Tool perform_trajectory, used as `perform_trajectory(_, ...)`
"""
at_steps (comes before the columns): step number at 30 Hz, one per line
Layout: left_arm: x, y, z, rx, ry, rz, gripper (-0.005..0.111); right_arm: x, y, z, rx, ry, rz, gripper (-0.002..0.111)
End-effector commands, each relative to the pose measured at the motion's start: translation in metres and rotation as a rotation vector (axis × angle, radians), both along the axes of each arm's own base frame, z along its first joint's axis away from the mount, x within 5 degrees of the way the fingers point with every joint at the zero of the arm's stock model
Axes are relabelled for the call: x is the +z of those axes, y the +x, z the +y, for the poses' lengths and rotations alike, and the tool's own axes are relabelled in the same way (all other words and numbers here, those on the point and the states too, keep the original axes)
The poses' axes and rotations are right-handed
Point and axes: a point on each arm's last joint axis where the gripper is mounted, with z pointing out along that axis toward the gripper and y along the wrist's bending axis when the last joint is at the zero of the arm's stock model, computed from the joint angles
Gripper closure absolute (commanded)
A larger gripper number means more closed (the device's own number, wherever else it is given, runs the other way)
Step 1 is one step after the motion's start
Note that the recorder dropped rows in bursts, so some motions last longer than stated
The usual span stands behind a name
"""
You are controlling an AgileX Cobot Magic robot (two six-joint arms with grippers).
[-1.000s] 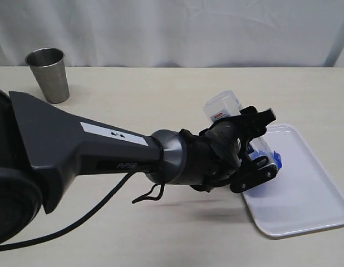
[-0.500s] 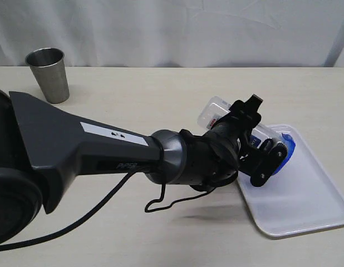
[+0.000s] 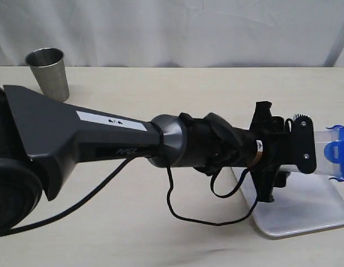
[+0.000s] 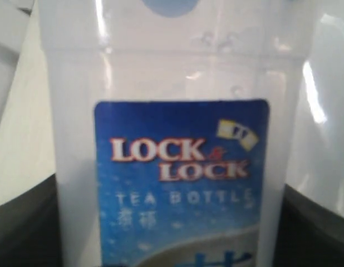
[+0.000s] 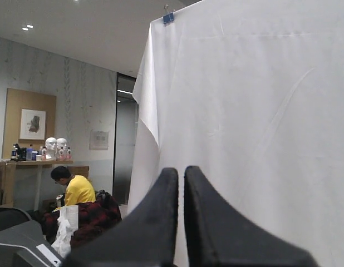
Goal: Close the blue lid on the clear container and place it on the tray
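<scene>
Translucent container (image 3: 325, 167) — blue lid (image 3: 342, 146), flat white tray (image 3: 308, 214)

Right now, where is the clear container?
In the exterior view, far right: the clear container lies sideways in the left gripper, over the tray.

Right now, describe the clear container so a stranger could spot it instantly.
Follow the dark arm across the table to the white tray. The left gripper holds the clear container sideways above it; unlike the steel cup, it is see-through with a blue lid.
</scene>
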Motion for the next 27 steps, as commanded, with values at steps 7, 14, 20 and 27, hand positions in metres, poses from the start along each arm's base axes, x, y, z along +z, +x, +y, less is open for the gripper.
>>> perform_trajectory(7, 0.019, 0.018, 0.010, -0.102, -0.314, 0.473, 0.107, -0.002, 0.000, 0.000, -0.003, 0.004, 0.004, 0.104)
perform_trajectory(14, 0.020, 0.027, 0.017, -0.214, -0.583, 0.686, 0.107, -0.003, 0.015, 0.012, 0.020, -0.006, 0.102, 0.104)
perform_trajectory(20, 0.012, 0.030, 0.020, -0.303, -0.716, 0.693, 0.107, -0.004, 0.052, 0.039, -0.029, -0.136, 0.293, 0.104)
perform_trajectory(27, -0.007, 0.039, 0.026, -0.318, -0.778, 0.655, 0.107, 0.006, 0.111, 0.047, -0.237, -0.252, 0.577, 0.104)
